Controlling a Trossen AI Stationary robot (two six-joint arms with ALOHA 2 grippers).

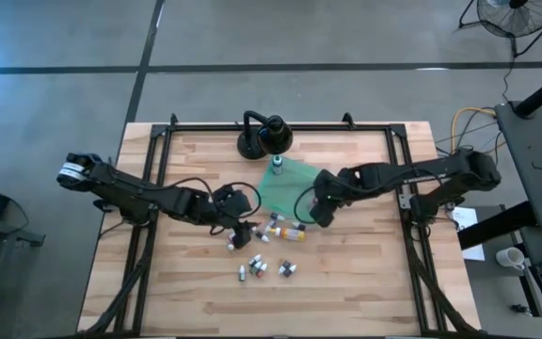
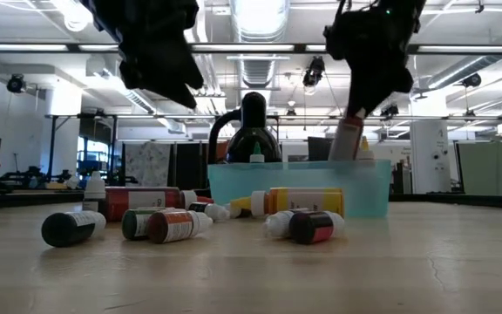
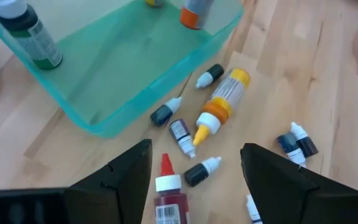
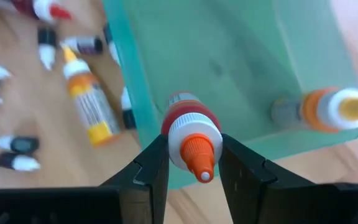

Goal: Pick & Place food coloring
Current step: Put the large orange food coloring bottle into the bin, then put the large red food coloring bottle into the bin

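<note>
Several bottles (image 1: 269, 247): lying loose on bench (image 1: 365, 282), centre frame, awaiting pickup
Right hand (image 4: 194, 165): clamped on orange-tipped bottle (image 4: 191, 140), above green tray (image 4: 229, 62), apparently for dropping in
Left hand (image 3: 194, 174): fingers spread, above red-capped bottle (image 3: 166, 193), lower centre

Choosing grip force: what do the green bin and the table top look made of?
Green bin: likely plastic, translucent, smooth; the wood shows through its walls. Table top: wood planks with visible grain and seams, matte. Right gripper holds an orange-tipped bottle over the bin.
</note>
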